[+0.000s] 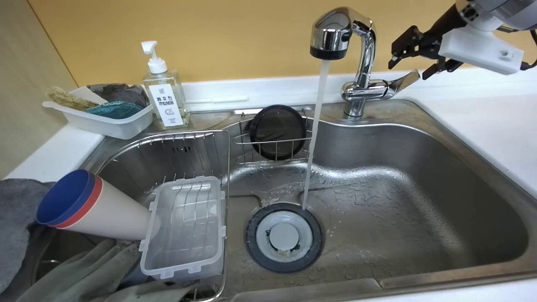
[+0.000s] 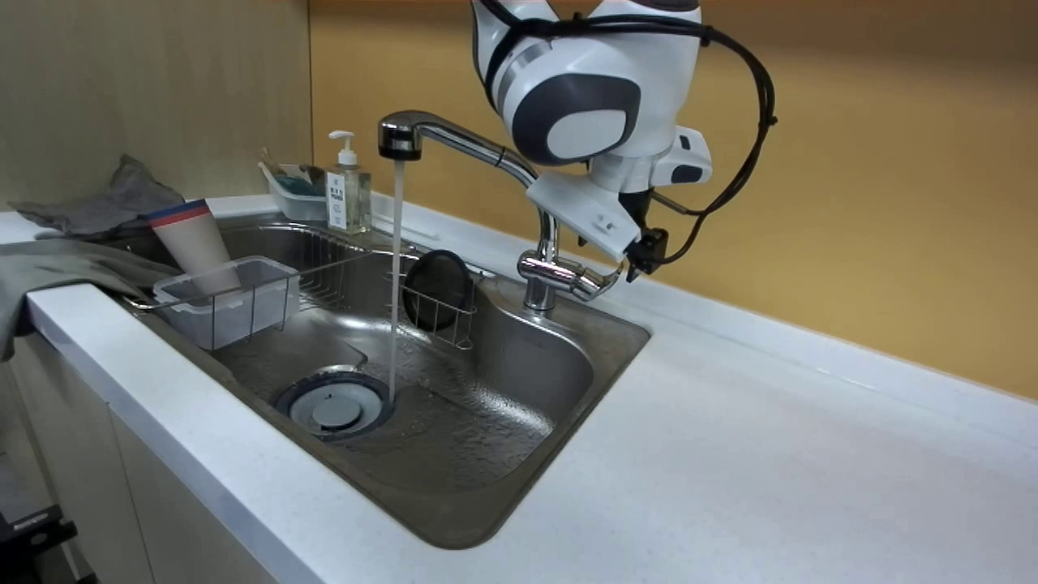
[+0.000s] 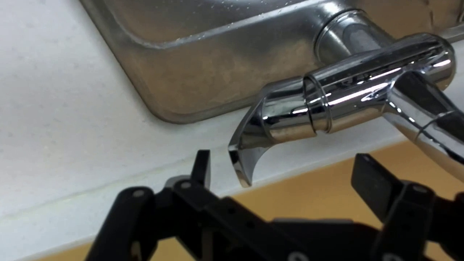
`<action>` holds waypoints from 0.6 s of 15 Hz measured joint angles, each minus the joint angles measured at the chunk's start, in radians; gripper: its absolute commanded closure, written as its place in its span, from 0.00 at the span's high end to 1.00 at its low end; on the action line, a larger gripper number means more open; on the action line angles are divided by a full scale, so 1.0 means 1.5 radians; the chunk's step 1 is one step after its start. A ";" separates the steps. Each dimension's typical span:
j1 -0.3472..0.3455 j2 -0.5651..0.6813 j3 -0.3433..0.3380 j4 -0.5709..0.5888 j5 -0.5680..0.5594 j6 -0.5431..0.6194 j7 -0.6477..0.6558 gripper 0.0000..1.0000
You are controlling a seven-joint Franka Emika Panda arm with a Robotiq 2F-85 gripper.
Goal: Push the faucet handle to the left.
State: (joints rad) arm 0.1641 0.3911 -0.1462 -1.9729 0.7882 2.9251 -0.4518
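White tabletop (image 2: 770, 422), steel sink (image 1: 419, 201) let into it, yellow wall (image 2: 916, 227) behind. Nearest, the claw (image 3: 282, 161): fingers (image 3: 200, 165) well apart, clamped on nothing. Next, the handle (image 3: 250, 148): flat chrome lever, near the claw and ahead of it in the wrist view. Its free end falls between the two fingers by line of sight, much nearer the one on the tabletop side, with a gap showing. Depth between claw and handle cannot be settled; no contact found. Long axis runs outward and upward from the faucet (image 3: 355, 94), on the side away from the spout (image 1: 331, 35), so the free end points toward the claw. Both exterior views put the claw at that end.

Whose left is meant is not stated. If toward the spout, the judgement is that the tabletop-side finger should bear on the free end, once the claw overlaps it well; too little overlap could let the handle slip past.

Further off, water (image 1: 322, 79) runs from the spout into the sink, landing at the edge of the drain (image 1: 284, 237). Farthest, a bottle (image 1: 168, 100) stands upright just beside a tray (image 1: 121, 128).
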 measured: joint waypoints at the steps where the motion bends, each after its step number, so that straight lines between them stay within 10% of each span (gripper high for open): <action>1: -0.002 0.002 0.001 0.004 0.003 -0.002 0.000 1.00; 9: -0.033 -0.002 0.026 0.029 0.046 -0.071 -0.006 1.00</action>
State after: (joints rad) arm 0.1149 0.3885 -0.1068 -1.9296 0.8569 2.8183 -0.4614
